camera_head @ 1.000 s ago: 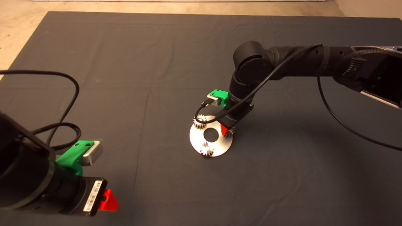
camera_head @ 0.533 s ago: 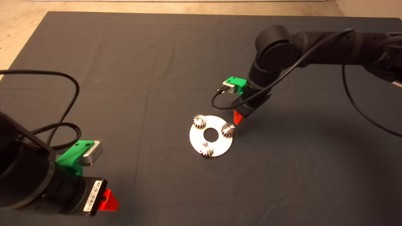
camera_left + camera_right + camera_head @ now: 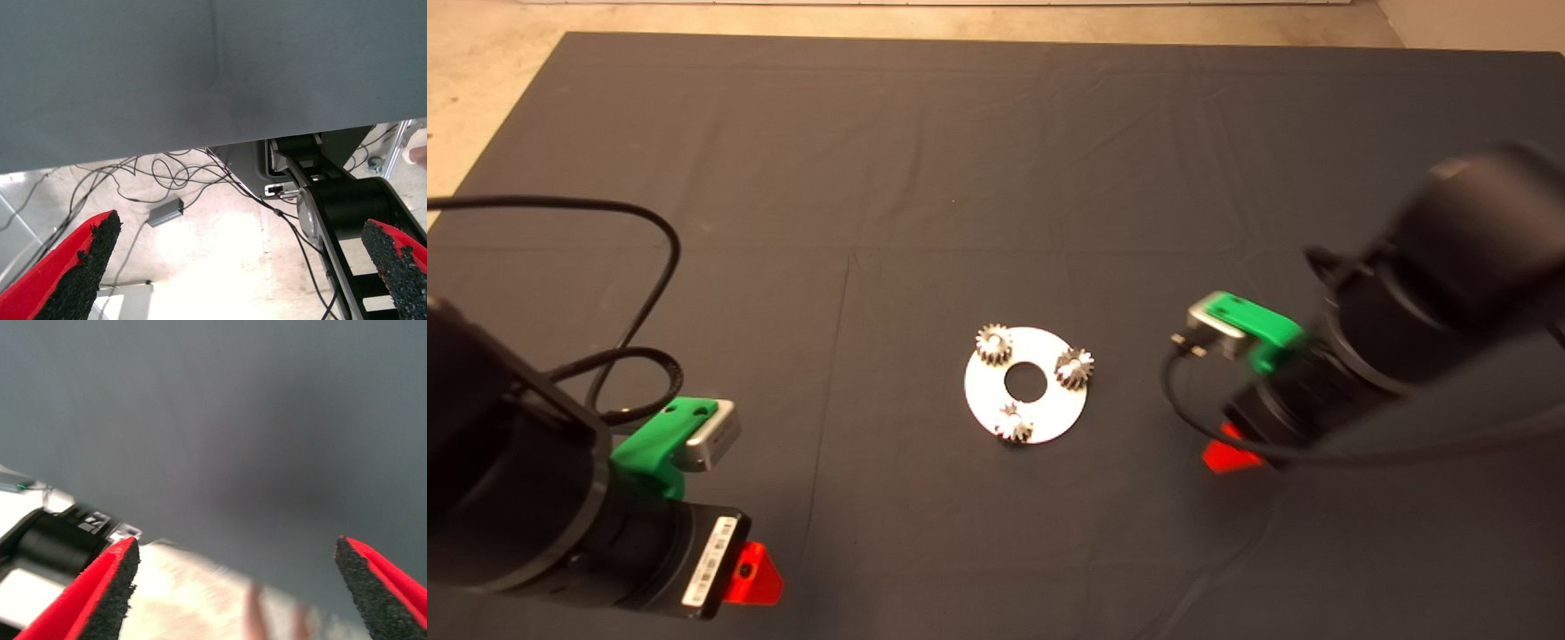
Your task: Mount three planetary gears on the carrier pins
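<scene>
A flat round silver disc [image 3: 1051, 411] with a large centre hole lies mid-mat. Three planetary gears sit on it near the rim: one at the far left [image 3: 993, 343], one at the right [image 3: 1074, 367], one at the near side [image 3: 1014, 421]. The carrier pins are covered by the gears. My right gripper [image 3: 1232, 455] is well to the right of the disc, well above the mat; in the right wrist view it [image 3: 237, 545] is open and holds nothing. My left gripper [image 3: 751, 573] waits at the lower left, and the left wrist view shows it [image 3: 240, 230] open.
The dark mat [image 3: 871, 160] spreads around the disc, with pale floor [image 3: 480, 80] beyond its far edge. A black cable [image 3: 649, 293] loops over the mat by the left arm. The left wrist view shows floor with cables [image 3: 167, 177] and a small grey box [image 3: 165, 213].
My right gripper has lifted off the right-hand gear, leaving it on the disc, and swung away to the right and nearer the front edge. The left arm shifted only slightly.
</scene>
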